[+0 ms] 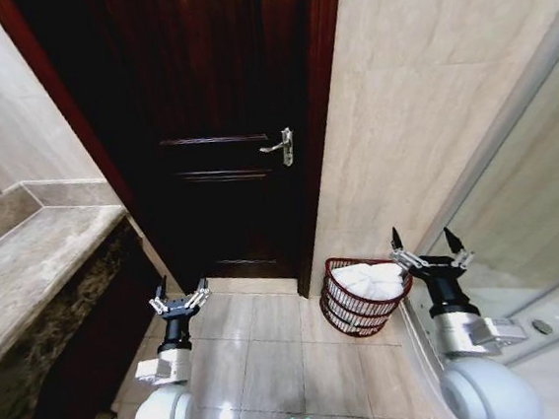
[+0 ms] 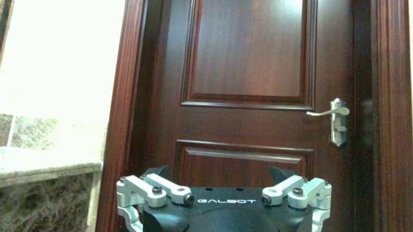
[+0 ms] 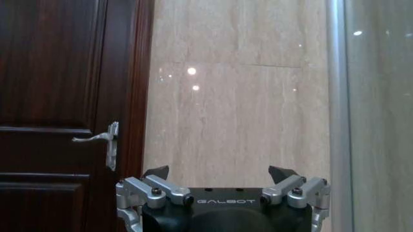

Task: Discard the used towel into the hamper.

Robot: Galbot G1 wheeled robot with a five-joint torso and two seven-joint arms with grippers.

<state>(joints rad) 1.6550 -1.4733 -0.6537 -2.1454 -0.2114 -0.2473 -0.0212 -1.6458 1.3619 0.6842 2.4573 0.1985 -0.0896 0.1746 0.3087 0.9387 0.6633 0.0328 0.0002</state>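
Note:
The hamper (image 1: 341, 314), a small round reddish-brown slatted basket, stands on the tiled floor by the wall to the right of the door. A white towel (image 1: 369, 281) lies bunched inside it, up to the rim. My right gripper (image 1: 428, 245) is raised just right of the hamper, open and empty, pointing at the beige wall in the right wrist view (image 3: 219, 173). My left gripper (image 1: 179, 292) is held up at the left, open and empty, facing the door in the left wrist view (image 2: 221, 173).
A dark wooden door (image 1: 220, 106) with a silver lever handle (image 1: 280, 146) is shut straight ahead. A stone vanity counter (image 1: 28, 268) runs along the left. A glass shower panel (image 1: 533, 215) with a metal frame closes the right side. Light floor tiles (image 1: 263, 345) lie between.

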